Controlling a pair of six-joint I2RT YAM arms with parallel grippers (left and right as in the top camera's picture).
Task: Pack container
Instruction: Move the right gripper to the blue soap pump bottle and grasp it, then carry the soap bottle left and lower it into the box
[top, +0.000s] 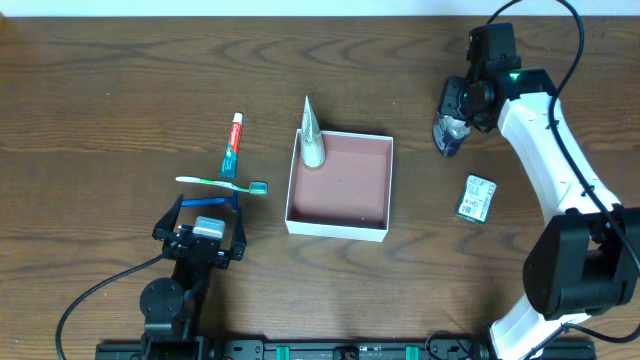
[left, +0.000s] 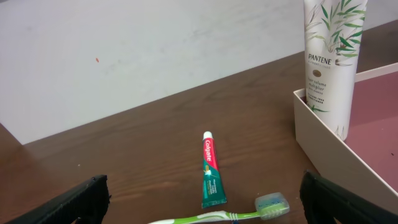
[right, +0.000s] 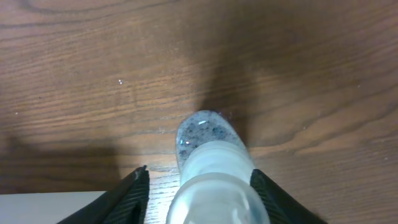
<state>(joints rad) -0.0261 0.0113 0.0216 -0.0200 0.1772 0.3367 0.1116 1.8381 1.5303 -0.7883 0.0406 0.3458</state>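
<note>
Waiting at the left of the table (top: 100, 100), the left gripper (top: 205, 212) is hanging with jaws spread wide and empty, just short of a toothbrush (top: 220, 183) and a toothpaste tube (top: 233, 145) lying on the wood. At centre, the container (top: 338, 232) is holding one item, a tall shampoo tube (top: 312, 135) standing in its far-left corner. To the right, the right gripper (top: 452, 130) is straddling a small clear bottle (right: 208, 155), jaws half-spread and apparently not clamping it. A green packet (top: 477, 198) is lying nearby. Packing is looking barely begun, with five items sitting outside.

Overhead straight down, 2 wrist views low, left shares container (top: 335, 229) (left: 323, 134)
</note>
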